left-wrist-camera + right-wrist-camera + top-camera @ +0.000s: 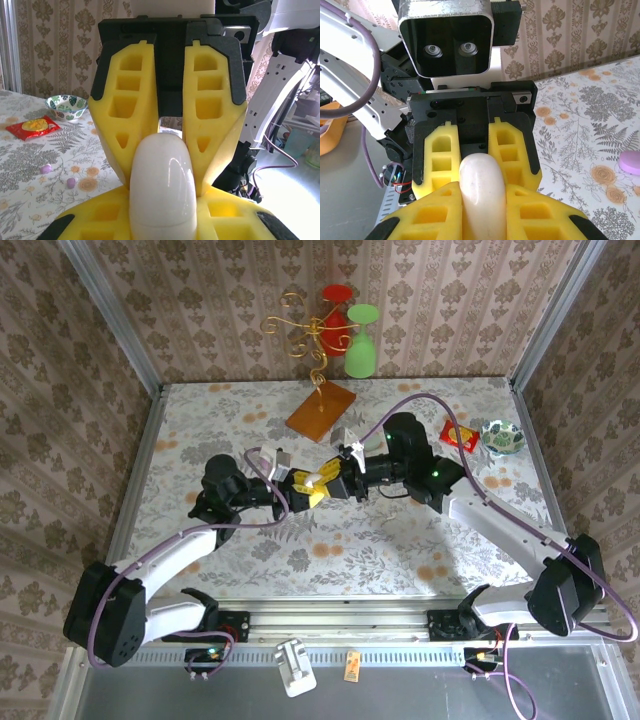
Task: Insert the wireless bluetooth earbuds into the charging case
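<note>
The earbuds (46,169) are two tiny pale lilac pieces lying loose on the flowered table (400,540). They are well apart from both claws, off to the side where the red packet (34,126) lies. One bud sits nearer the packet, and the other (71,183) lies closer to the claws. Neither claw touches them. In the right wrist view a lilac piece (632,162) lies on the cloth at the picture's edge, beside the right claw. I cannot tell whether it is one of the same two.

The charging case (161,190), a smooth white pebble, is held above the table between the two claws, which face each other tip to tip. The left claw (162,200) is pressed together on one end of the case, its yellow foam fingers (100,220) against both sides. The right claw (482,192) pinches the other end, its yellow fingers (435,215) hugging the case left and right. The case looks closed; no seam or opening can be made out.

Beyond the packet, further from the claws, stands a leaf-patterned bowl (66,106). On the far side of the claws an orange board (322,410) carries a gold wire stand (300,330). Past it are a green glass (362,340) and a red glass (335,305). At the near rail, behind the arm bases, lie a white clip (293,665) and a small wooden tag (352,667).
</note>
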You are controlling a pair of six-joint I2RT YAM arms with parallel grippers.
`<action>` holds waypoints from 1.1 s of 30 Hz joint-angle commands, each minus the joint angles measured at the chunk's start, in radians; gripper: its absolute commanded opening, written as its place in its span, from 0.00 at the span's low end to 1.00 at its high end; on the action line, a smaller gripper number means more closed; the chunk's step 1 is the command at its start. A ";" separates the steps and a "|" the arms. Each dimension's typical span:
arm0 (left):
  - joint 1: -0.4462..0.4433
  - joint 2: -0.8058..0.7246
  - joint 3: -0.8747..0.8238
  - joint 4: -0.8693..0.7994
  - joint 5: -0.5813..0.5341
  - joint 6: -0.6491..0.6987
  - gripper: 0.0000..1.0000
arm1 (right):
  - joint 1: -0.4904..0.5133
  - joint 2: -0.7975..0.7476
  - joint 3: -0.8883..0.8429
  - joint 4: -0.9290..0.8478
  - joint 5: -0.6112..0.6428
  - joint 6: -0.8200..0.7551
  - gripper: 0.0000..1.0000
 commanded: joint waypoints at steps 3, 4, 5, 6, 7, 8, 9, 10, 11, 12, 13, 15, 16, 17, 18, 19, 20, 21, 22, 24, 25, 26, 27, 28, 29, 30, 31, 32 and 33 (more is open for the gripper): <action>-0.010 -0.005 -0.001 0.112 0.041 -0.002 0.00 | 0.007 -0.033 0.002 0.002 0.058 0.013 0.32; -0.010 -0.006 -0.005 0.122 0.049 0.001 0.00 | 0.005 -0.037 -0.004 0.011 0.078 0.020 0.37; -0.010 -0.009 -0.008 0.129 0.052 0.004 0.00 | 0.002 -0.039 -0.010 0.019 0.091 0.028 0.40; -0.011 -0.010 -0.011 0.137 0.054 0.007 0.00 | -0.003 -0.042 -0.015 0.027 0.105 0.038 0.43; -0.011 -0.011 -0.015 0.146 0.058 0.006 0.00 | -0.012 -0.044 -0.017 0.033 0.111 0.049 0.43; -0.011 -0.014 -0.018 0.154 0.060 0.006 0.00 | -0.019 -0.044 -0.020 0.040 0.110 0.062 0.44; -0.011 -0.015 -0.021 0.163 0.064 0.006 0.00 | -0.028 -0.047 -0.024 0.053 0.105 0.077 0.43; -0.011 -0.017 -0.025 0.169 0.064 0.009 0.00 | -0.035 -0.050 -0.028 0.066 0.101 0.091 0.44; -0.011 -0.019 -0.027 0.171 0.064 0.012 0.00 | -0.040 -0.051 -0.030 0.077 0.099 0.102 0.45; -0.011 -0.020 -0.030 0.171 0.064 0.018 0.00 | -0.043 -0.054 -0.033 0.088 0.098 0.115 0.46; -0.011 -0.019 -0.034 0.169 0.064 0.027 0.00 | -0.045 -0.055 -0.033 0.095 0.098 0.126 0.47; -0.011 -0.017 -0.035 0.161 0.064 0.044 0.00 | -0.047 -0.055 -0.032 0.106 0.109 0.149 0.49; -0.012 -0.016 -0.037 0.158 0.067 0.057 0.00 | -0.048 -0.052 -0.032 0.111 0.116 0.162 0.50; -0.015 -0.014 -0.038 0.159 0.068 0.068 0.00 | -0.048 -0.051 -0.032 0.114 0.122 0.167 0.50; -0.017 -0.016 -0.041 0.164 0.068 0.076 0.00 | -0.048 -0.050 -0.031 0.114 0.127 0.171 0.51; -0.019 -0.015 -0.044 0.172 0.067 0.082 0.00 | -0.048 -0.049 -0.032 0.113 0.135 0.175 0.52; -0.020 -0.017 -0.046 0.175 0.067 0.091 0.00 | -0.048 -0.049 -0.032 0.112 0.136 0.176 0.53; -0.020 -0.019 -0.048 0.174 0.066 0.096 0.00 | -0.048 -0.050 -0.030 0.109 0.138 0.176 0.54; -0.020 -0.021 -0.049 0.175 0.065 0.103 0.00 | -0.048 -0.048 -0.029 0.105 0.139 0.174 0.55; -0.020 -0.023 -0.051 0.174 0.058 0.110 0.00 | -0.048 -0.051 -0.026 0.096 0.139 0.170 0.58; -0.020 -0.024 -0.052 0.175 0.055 0.117 0.00 | -0.048 -0.052 -0.023 0.092 0.137 0.167 0.61; -0.020 -0.024 -0.053 0.173 0.050 0.123 0.00 | -0.048 -0.054 -0.021 0.090 0.132 0.164 0.64; -0.020 -0.023 -0.055 0.172 0.039 0.132 0.00 | -0.048 -0.057 -0.017 0.089 0.125 0.163 0.68; -0.020 -0.023 -0.057 0.172 0.028 0.142 0.00 | -0.048 -0.060 -0.014 0.088 0.117 0.164 0.72; -0.020 -0.022 -0.058 0.171 0.018 0.151 0.00 | -0.048 -0.065 -0.010 0.089 0.113 0.168 0.75; -0.020 -0.020 -0.060 0.170 0.000 0.163 0.00 | -0.048 -0.070 -0.009 0.091 0.109 0.177 0.78; -0.020 -0.017 -0.062 0.169 -0.017 0.173 0.00 | -0.048 -0.077 -0.009 0.099 0.106 0.190 0.80; -0.020 -0.016 -0.062 0.166 -0.031 0.184 0.00 | -0.048 -0.083 -0.007 0.101 0.105 0.201 0.81; -0.020 -0.015 -0.063 0.158 -0.044 0.197 0.00 | -0.049 -0.090 -0.005 0.104 0.104 0.213 0.83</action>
